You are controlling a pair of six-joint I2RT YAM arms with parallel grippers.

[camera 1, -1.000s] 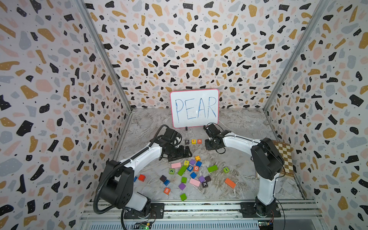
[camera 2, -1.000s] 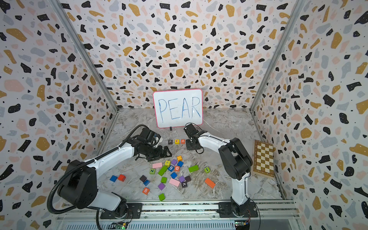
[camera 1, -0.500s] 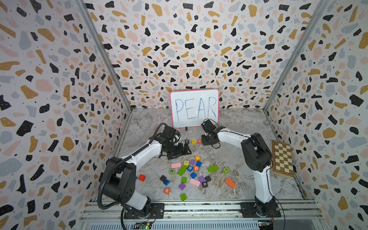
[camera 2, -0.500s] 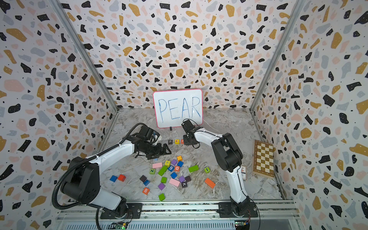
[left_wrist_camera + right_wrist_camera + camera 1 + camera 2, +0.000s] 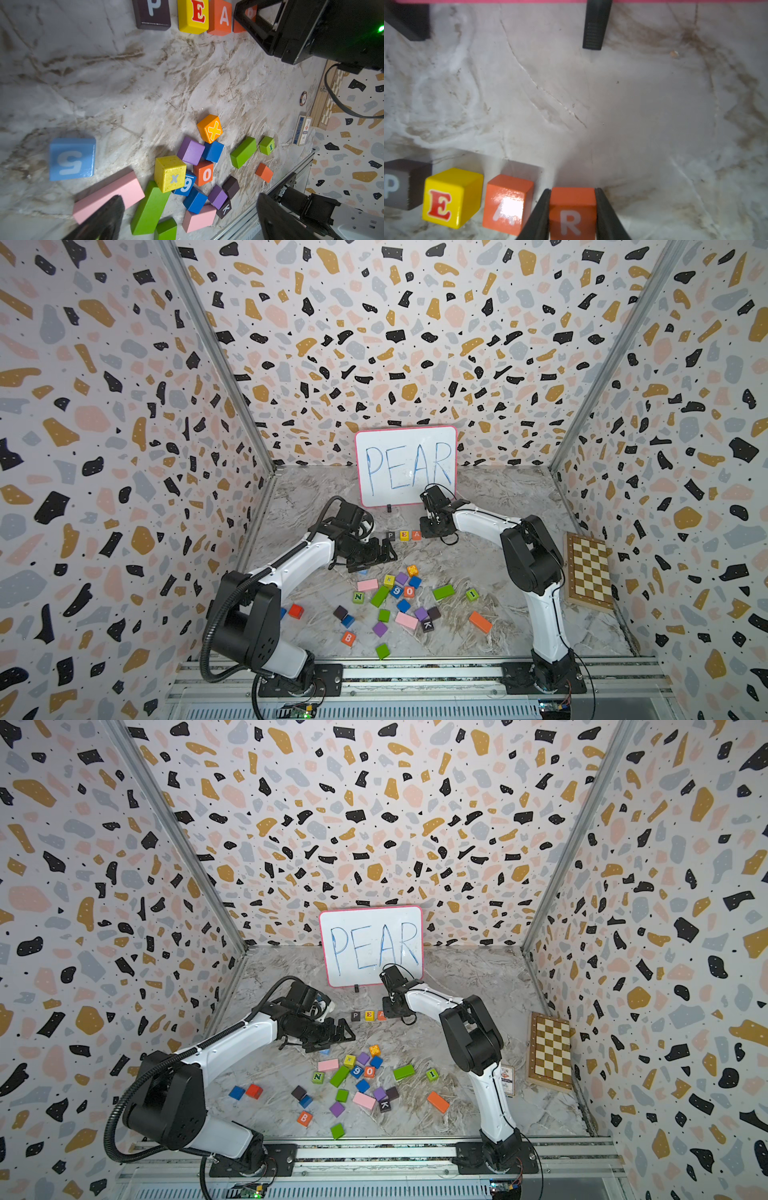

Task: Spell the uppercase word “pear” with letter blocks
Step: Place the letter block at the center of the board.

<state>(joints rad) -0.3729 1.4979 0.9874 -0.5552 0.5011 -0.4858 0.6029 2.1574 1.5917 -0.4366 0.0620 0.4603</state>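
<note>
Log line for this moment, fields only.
right tool: shut on R block, beside A block | P block, E block: in row | left tool: open, empty

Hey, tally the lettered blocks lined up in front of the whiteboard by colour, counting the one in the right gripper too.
Dark brown: 1, the P block
Yellow: 1, the E block
Orange: 2, the A block and the R block
Total: 4

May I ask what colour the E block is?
The E block is yellow, lettered red; clearest in the right wrist view.
</note>
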